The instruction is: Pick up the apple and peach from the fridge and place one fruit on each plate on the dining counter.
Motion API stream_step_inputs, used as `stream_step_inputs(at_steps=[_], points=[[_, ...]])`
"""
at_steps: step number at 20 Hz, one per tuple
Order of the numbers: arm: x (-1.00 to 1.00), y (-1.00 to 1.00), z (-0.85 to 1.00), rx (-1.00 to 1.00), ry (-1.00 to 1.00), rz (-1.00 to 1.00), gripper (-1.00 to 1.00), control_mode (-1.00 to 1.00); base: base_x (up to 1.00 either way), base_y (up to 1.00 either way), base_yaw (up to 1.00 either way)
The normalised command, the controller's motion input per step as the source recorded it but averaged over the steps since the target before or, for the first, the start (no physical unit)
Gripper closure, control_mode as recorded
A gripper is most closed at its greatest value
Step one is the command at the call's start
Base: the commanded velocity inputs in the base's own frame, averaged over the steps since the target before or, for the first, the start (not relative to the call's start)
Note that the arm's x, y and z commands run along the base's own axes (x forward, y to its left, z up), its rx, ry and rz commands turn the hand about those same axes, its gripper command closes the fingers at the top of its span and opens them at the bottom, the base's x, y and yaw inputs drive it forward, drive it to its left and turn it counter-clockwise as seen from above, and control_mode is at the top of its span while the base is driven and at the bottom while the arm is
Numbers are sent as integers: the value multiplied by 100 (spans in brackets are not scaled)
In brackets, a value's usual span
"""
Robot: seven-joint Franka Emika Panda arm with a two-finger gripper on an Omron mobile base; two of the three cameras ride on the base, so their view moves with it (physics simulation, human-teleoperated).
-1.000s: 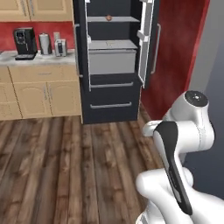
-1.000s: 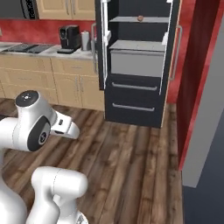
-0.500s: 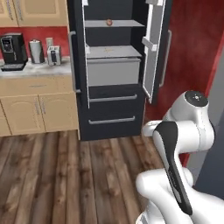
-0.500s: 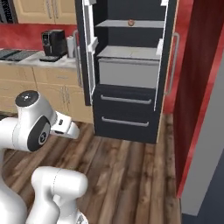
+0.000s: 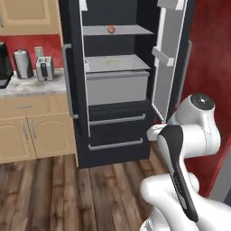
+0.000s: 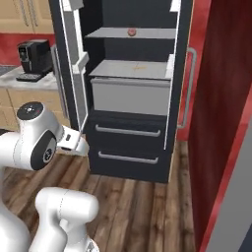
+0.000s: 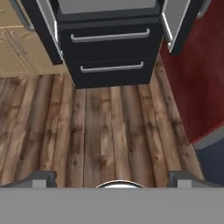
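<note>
Open fridge (image 5: 115, 81); one blurred reddish fruit (image 5: 110, 29)

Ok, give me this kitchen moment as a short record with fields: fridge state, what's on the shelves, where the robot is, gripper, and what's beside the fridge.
fridge: both upper doors open, two lower drawers shut
top shelf: one small reddish fruit, alone, too small to tell whether apple or peach
below that: a grey shelf over a closed grey drawer
robot: on the wood floor facing the fridge, arm folded
gripper: open, holding nothing, pointed at the floor
left of fridge: marbled wall counter with coffee machine and toaster
</note>
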Motion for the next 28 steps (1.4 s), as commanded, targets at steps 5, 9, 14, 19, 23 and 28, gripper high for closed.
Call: stream_step_inputs(at_steps=[5,9,14,19,23,28], points=[[0,0,0,0,0,0,-100,100,100,-5,-10],[0,0,0,0,0,0,-100,100,100,-5,-11],[0,0,0,0,0,0,-100,100,100,-4,-10],[0,0,0,0,0,0,-100,100,96,0,-6],[0,0,0,0,0,0,-100,100,71,0,0],[0,0,0,0,0,0,-100,100,99,0,0]])
